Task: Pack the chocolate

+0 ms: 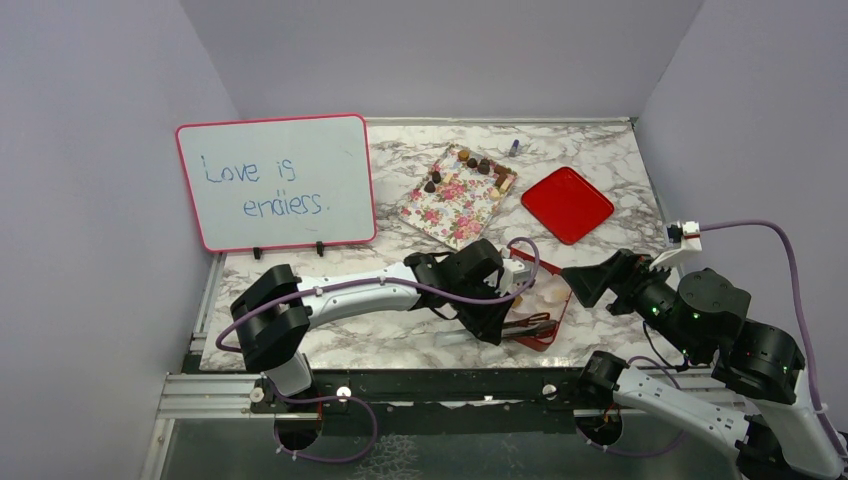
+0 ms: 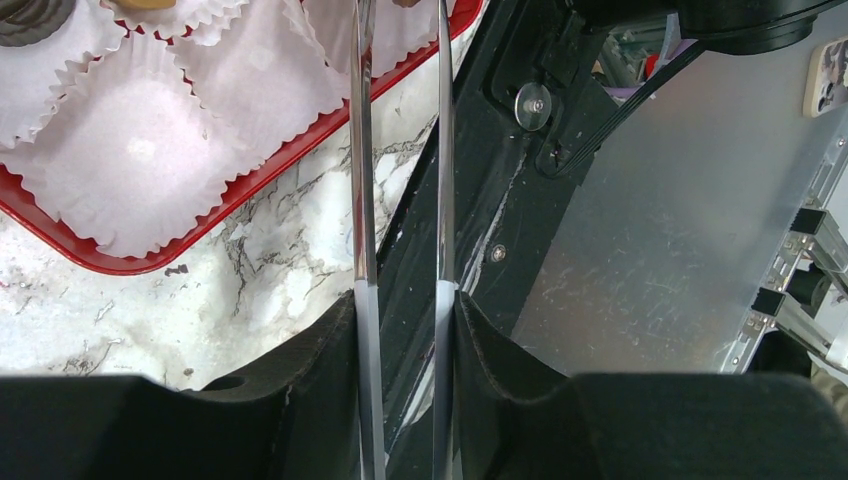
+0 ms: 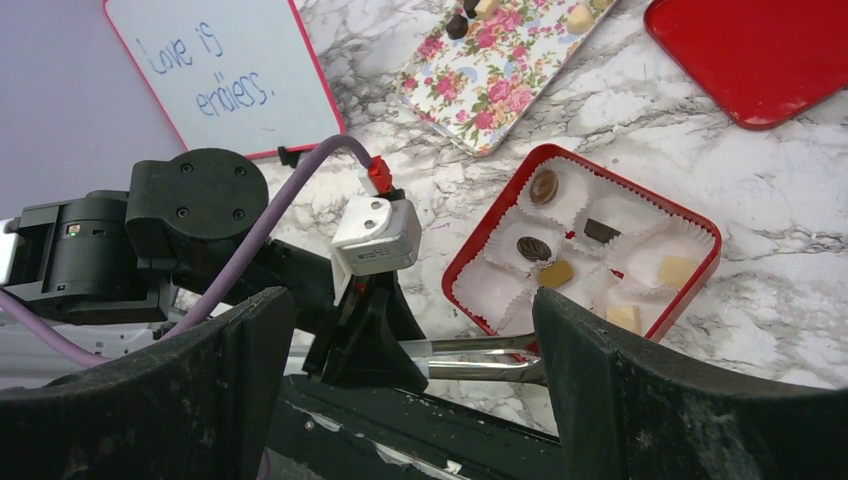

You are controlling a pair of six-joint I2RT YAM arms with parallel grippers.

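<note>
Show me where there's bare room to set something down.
Bare marble: between the lid and the right wall, and the back patch between whiteboard and tray. Crowded: around the box, where the left gripper's tweezers and the open right gripper hover.

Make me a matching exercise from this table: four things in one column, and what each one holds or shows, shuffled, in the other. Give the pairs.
Things:
1. whiteboard
2. floral tray
3. red tray
4. red box

States:
A. lined with paper cups
B. nothing on it
C. handwriting on it
D. loose chocolates at its far end

Pairs: 1-C, 2-D, 3-B, 4-A
</note>
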